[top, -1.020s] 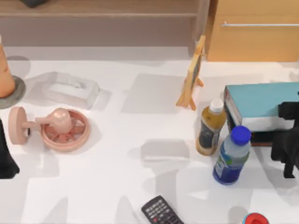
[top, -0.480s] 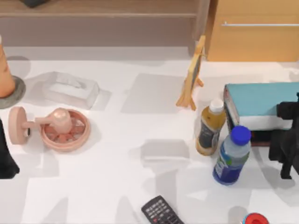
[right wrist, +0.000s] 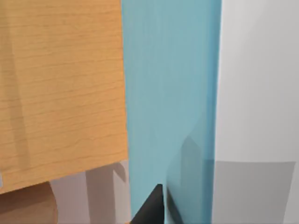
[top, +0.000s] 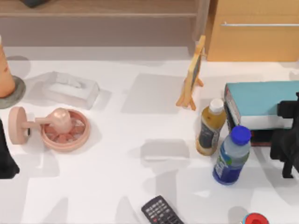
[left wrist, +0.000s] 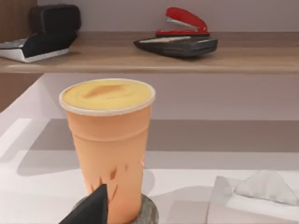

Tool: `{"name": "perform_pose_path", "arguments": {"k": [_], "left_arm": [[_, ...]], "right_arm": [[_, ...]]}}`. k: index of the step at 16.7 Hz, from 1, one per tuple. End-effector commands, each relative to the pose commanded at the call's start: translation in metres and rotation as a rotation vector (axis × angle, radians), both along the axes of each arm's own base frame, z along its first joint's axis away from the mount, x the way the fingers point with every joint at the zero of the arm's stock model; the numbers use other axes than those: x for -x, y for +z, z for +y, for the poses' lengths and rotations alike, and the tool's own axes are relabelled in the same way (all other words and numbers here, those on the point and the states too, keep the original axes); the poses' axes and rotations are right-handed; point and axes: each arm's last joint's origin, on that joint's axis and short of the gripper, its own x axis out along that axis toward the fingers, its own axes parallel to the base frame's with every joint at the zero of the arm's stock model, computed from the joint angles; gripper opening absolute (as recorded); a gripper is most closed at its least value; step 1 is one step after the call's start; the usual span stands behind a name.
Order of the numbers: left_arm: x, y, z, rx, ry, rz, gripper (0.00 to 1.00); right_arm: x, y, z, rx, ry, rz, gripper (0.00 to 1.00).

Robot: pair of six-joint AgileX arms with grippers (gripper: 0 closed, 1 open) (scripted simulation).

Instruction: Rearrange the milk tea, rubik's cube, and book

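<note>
Right gripper (top: pixel 288 154) hangs over the teal book (top: pixel 261 100)'s near edge; can't tell its opening. The brown bottle (top: pixel 209 127) beside it could topple if bumped.

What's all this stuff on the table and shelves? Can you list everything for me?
brown bottle: 1, tan-brown, white cap, right of centre
blue-capped bottle: 1, blue, beside the brown bottle
book: 1, teal, table's right edge
small easel: 1, wooden, behind the brown bottle
tissue box: 1, white, left side
pink fan: 1, pink, left, in front of the tissue box
milk tea: 1, orange, far left on a grey coaster
remote control: 1, black, front edge
red-topped item: 1, front right edge, cut off
stapler: 1, red, on the shelf
cabinet: 1, wooden, back right
left claw: black, table's left edge
right claw: black, by the book's right end
</note>
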Motion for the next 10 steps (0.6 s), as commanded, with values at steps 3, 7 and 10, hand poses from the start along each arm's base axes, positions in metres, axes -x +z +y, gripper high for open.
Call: {"name": "perform_pose_path", "arguments": {"k": [3, 7, 10], "left_arm": [[0.0000, 0.0000, 0.0000, 0.000, 0.000, 0.000, 1.00], [0.0000, 0.0000, 0.0000, 0.000, 0.000, 0.000, 1.00], [0.0000, 0.0000, 0.0000, 0.000, 0.000, 0.000, 1.00]], "right_arm": [[0.0000, 0.0000, 0.0000, 0.000, 0.000, 0.000, 0.15], [0.0000, 0.0000, 0.0000, 0.000, 0.000, 0.000, 0.45], [0.0000, 0.0000, 0.0000, 0.000, 0.000, 0.000, 0.68]]}}
